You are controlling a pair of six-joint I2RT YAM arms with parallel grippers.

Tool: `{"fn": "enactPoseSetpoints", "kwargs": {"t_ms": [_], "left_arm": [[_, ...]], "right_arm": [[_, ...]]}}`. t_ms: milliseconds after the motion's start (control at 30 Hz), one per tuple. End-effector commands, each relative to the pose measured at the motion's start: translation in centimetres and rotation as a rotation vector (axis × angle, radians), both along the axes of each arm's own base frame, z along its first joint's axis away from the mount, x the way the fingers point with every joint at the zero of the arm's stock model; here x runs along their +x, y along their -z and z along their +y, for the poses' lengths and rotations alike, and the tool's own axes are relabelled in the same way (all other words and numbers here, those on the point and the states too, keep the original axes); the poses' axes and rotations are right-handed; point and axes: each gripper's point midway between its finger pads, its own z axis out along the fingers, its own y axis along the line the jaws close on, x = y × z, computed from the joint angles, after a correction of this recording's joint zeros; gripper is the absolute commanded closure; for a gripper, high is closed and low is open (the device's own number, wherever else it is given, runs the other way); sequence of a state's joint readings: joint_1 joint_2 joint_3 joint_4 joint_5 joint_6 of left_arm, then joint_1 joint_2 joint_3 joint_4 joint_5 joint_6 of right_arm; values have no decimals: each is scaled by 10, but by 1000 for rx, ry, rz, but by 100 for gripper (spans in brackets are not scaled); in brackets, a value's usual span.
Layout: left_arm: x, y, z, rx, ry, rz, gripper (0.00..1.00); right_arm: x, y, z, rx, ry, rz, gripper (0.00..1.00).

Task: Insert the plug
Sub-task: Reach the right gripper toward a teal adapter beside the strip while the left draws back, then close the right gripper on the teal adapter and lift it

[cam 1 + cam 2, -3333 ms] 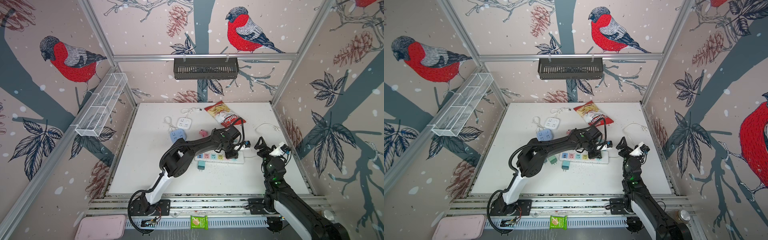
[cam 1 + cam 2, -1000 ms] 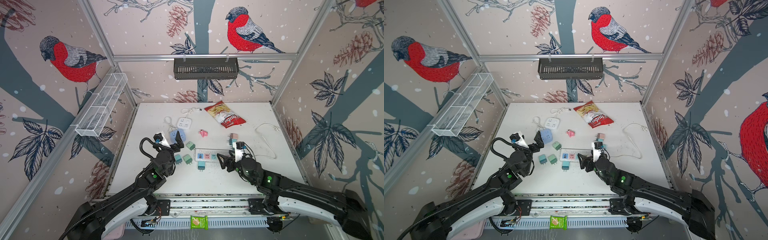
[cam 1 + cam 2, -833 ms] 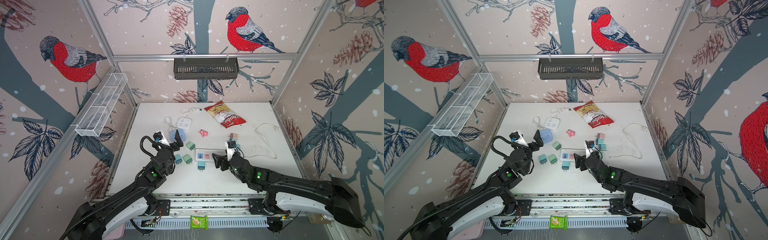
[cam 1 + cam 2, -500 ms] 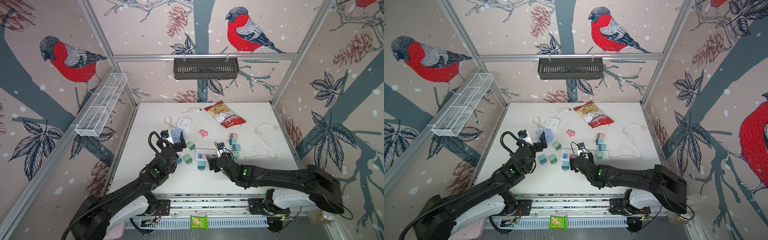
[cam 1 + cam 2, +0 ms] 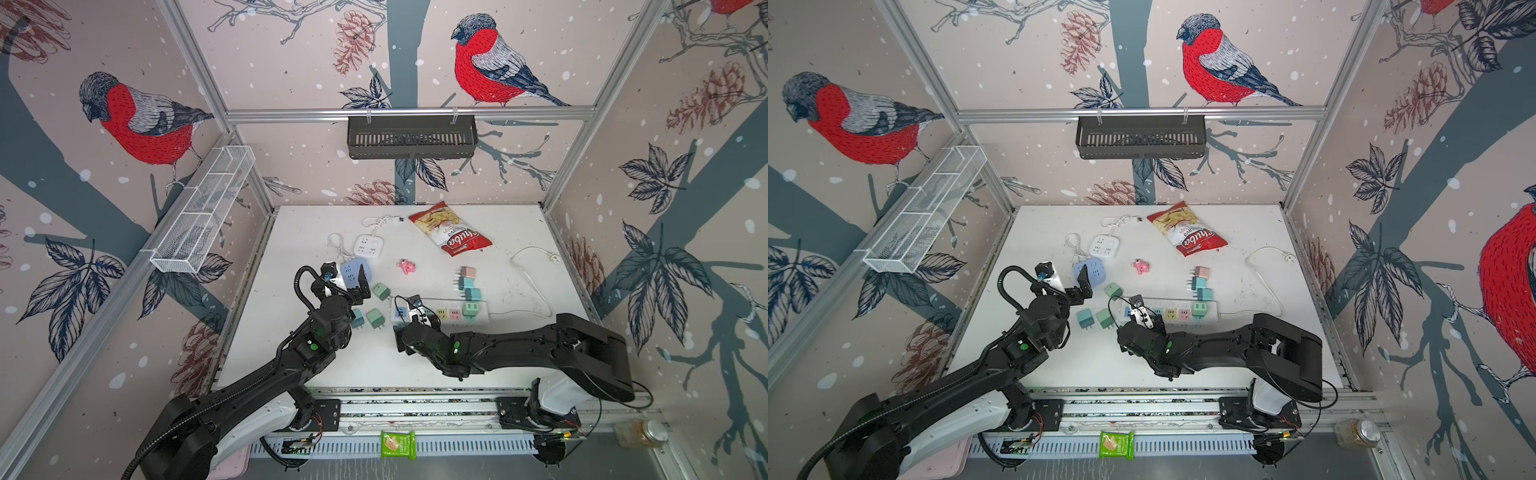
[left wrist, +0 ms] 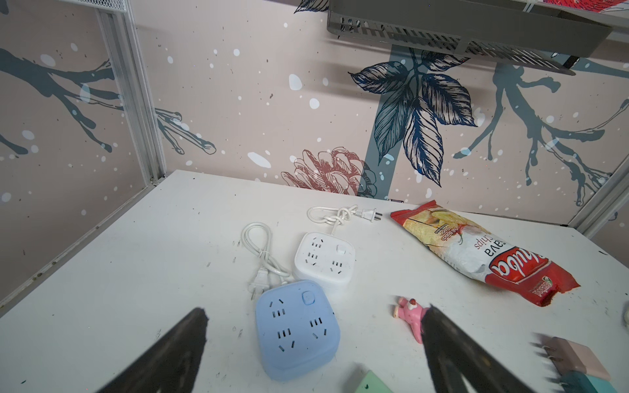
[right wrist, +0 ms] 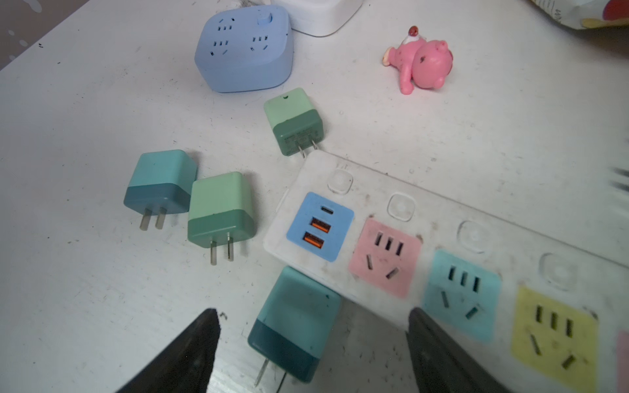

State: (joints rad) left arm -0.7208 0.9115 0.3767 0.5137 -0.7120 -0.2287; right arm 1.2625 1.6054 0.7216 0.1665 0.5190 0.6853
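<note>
The right gripper [image 7: 311,313], spread and empty, was poised over the teal plug [image 7: 294,323] lying flat against the power strip [image 5: 446,314] just right of centre in a top view; a square pinch on its body, prongs turned down over the pink socket [image 7: 384,255], was advised; left gripper [image 6: 315,309] spread, empty.

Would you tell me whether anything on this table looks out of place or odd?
Yes: a red crinkled chip bag and a pink plastic toy figure, toppled over, don't belong here; the long white power strip looks grimy.
</note>
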Motion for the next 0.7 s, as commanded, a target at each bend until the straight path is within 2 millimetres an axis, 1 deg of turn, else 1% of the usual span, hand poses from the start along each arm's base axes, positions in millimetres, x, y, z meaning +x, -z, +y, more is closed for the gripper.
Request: {"fn": "enactPoseSetpoints", "kwargs": {"t_ms": [0, 133, 233, 367, 500, 667], "left_arm": [[3, -8, 3, -8, -32, -24, 3], [3, -11, 2, -16, -25, -27, 3], [1, -12, 5, -19, -33, -35, 2], [0, -14, 7, -19, -38, -40, 2], [-2, -14, 8, -28, -40, -48, 3], [0, -13, 6, -25, -31, -41, 2]], "right_arm": [[-3, 14, 0, -21, 8, 28, 11], [-4, 27, 9, -64, -5, 53, 11], [-8, 34, 14, -80, -9, 55, 11], [-12, 46, 13, -123, -9, 59, 12], [-13, 54, 3, -160, 16, 52, 18], [-12, 62, 3, -172, 22, 55, 29]]}}
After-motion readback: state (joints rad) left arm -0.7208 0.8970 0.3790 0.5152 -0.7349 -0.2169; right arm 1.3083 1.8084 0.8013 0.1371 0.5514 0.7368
